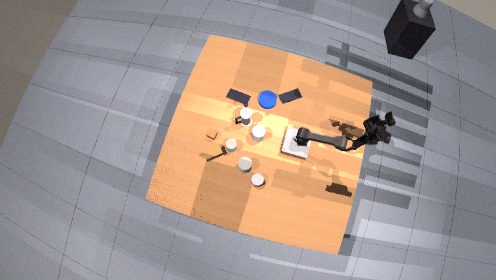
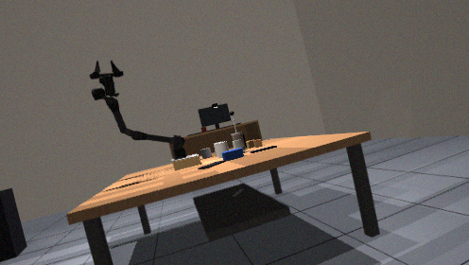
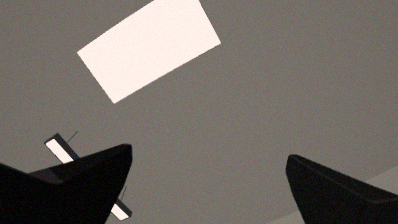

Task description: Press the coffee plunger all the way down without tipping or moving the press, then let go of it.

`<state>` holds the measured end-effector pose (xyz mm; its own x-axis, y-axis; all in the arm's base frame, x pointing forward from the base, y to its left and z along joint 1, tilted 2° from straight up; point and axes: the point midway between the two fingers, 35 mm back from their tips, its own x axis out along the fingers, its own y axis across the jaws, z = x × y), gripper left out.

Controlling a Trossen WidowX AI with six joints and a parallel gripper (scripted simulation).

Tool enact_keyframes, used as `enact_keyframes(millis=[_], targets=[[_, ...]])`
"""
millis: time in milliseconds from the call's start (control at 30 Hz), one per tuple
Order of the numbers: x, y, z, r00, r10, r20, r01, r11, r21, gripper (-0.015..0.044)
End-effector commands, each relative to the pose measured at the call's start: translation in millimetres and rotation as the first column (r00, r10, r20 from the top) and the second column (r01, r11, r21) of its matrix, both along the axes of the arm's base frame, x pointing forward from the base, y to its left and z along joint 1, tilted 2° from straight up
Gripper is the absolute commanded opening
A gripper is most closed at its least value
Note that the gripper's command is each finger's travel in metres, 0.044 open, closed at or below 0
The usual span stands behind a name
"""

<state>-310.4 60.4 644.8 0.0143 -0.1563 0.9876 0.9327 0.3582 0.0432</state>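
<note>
Square orange-brown wooden tabletop (image 1: 310, 210) carries a cluster of small white-topped cylinders, a round blue dish (image 1: 267, 99) and dark flat strips. Slim black jointed arm (image 2: 142, 135) is reared up and back, its black two-fingered end effector (image 2: 106, 71) pointing at the ceiling, spread wide, holding nothing. Pale glass coffee press with dark handle (image 1: 244, 116) stands upright near the blue dish, well apart from the end effector; its thin plunger rod (image 2: 234, 124) is raised. Likely light, rigid, smooth-walled and tippy: bear straight down on the rod's top knob, not the body.
</note>
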Motion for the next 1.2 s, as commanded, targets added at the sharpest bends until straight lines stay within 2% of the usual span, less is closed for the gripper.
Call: enact_keyframes(millis=[0, 167, 400, 567, 867, 1167], targets=[[1, 0, 0, 1.000, 0.001, -0.003, -0.001, 1.000, 0.001, 0.0426], [38, -9, 11, 0.996, 0.046, -0.081, -0.045, 0.999, 0.017, 0.0440], [138, -33, 27, 0.949, 0.167, -0.268, -0.139, 0.983, 0.118, 0.0440], [222, -54, 24, 0.872, 0.265, -0.412, -0.186, 0.957, 0.221, 0.0440], [345, -83, -10, 0.697, 0.417, -0.583, -0.201, 0.894, 0.400, 0.0440], [472, -118, -87, 0.459, 0.629, -0.627, -0.118, 0.743, 0.659, 0.0440]])
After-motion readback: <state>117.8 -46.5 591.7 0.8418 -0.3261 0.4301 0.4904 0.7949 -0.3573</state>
